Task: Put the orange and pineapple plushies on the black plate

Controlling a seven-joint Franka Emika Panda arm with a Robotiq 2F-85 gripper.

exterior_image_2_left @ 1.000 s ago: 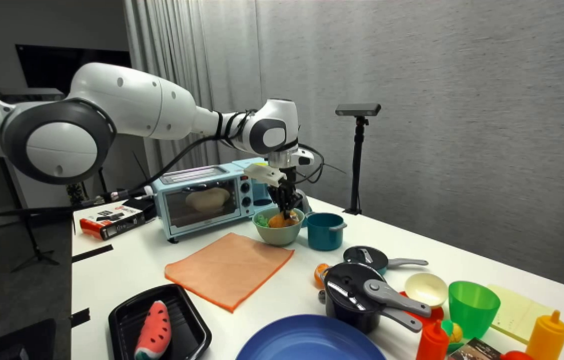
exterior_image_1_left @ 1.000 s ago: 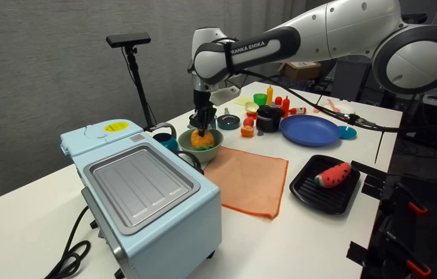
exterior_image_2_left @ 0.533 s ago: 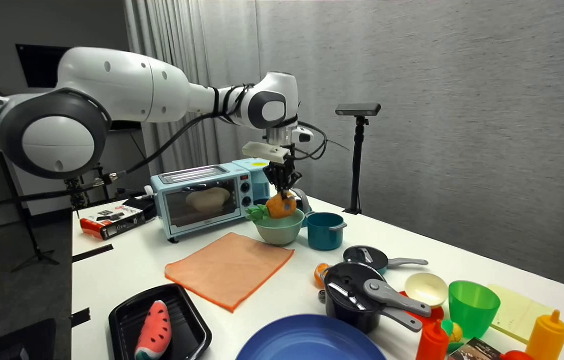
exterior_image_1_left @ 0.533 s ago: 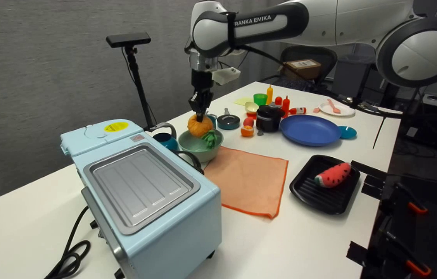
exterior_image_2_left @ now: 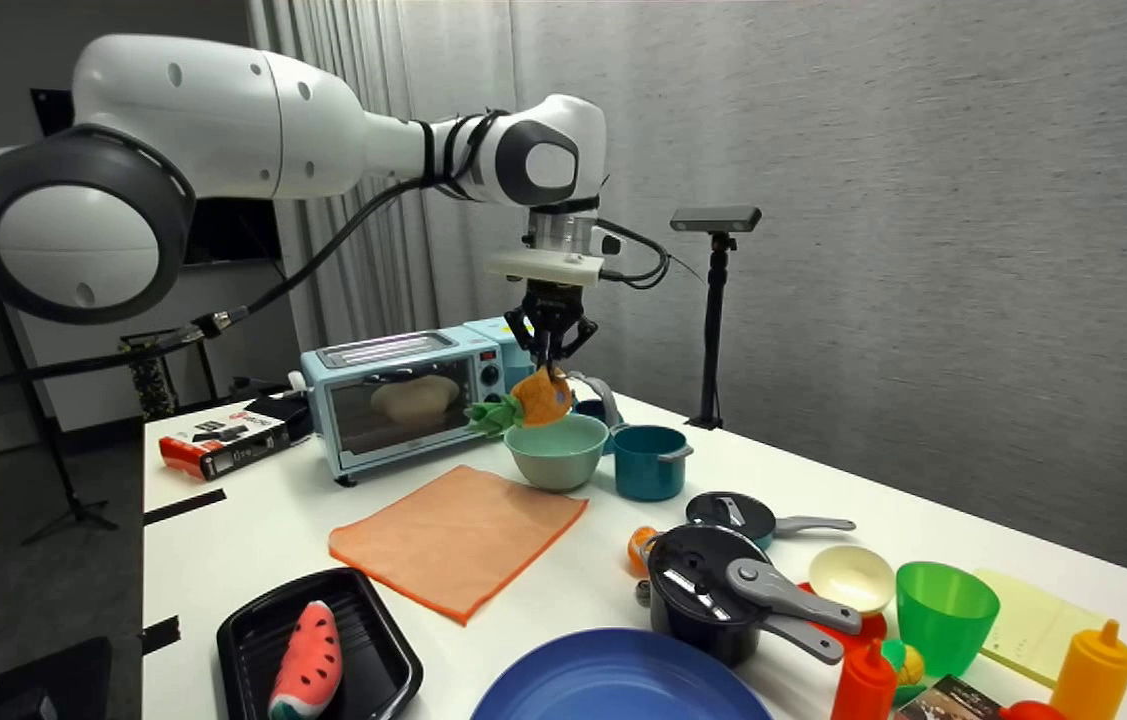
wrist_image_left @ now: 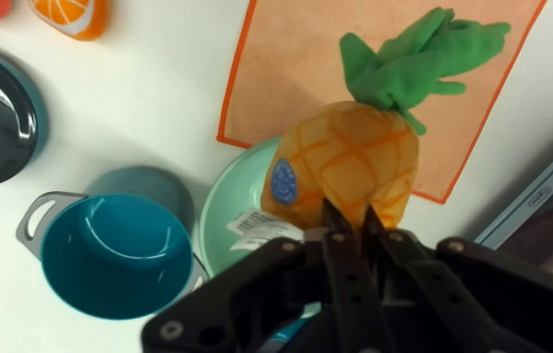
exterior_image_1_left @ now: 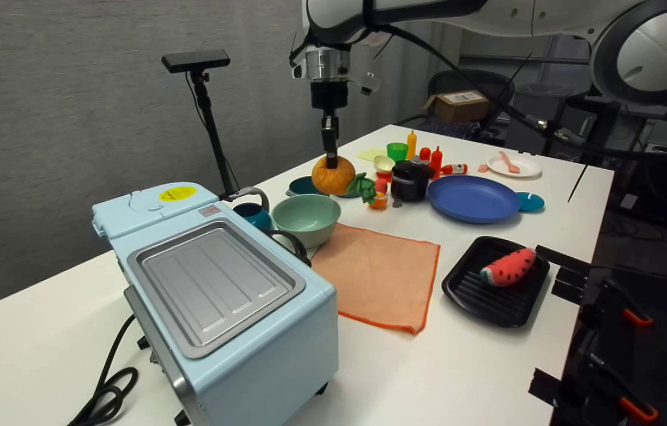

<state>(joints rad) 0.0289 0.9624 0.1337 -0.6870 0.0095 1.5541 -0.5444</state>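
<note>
Steadily: 2-finger gripper (wrist_image_left: 350, 214) pinches pineapple plushie (wrist_image_left: 347, 157) over green bowl (exterior_image_1_left: 306, 218); carry high, lower gently onto black plate (exterior_image_1_left: 502, 307) beside watermelon plushie (exterior_image_1_left: 509, 267).

The oven (exterior_image_1_left: 262, 349) bears a yellow sticker (exterior_image_1_left: 177, 193) with a triangle sign and, near it, a small red sign (exterior_image_1_left: 210, 210). On the pineapple (wrist_image_left: 350, 159), a white tag (wrist_image_left: 251, 224) shows a barcode; the blue label (wrist_image_left: 283, 181) is too blurred. In an exterior view, print on the box (exterior_image_2_left: 225, 440) by the far left corner of the tabletop (exterior_image_2_left: 243, 540) is too small to read.
</note>
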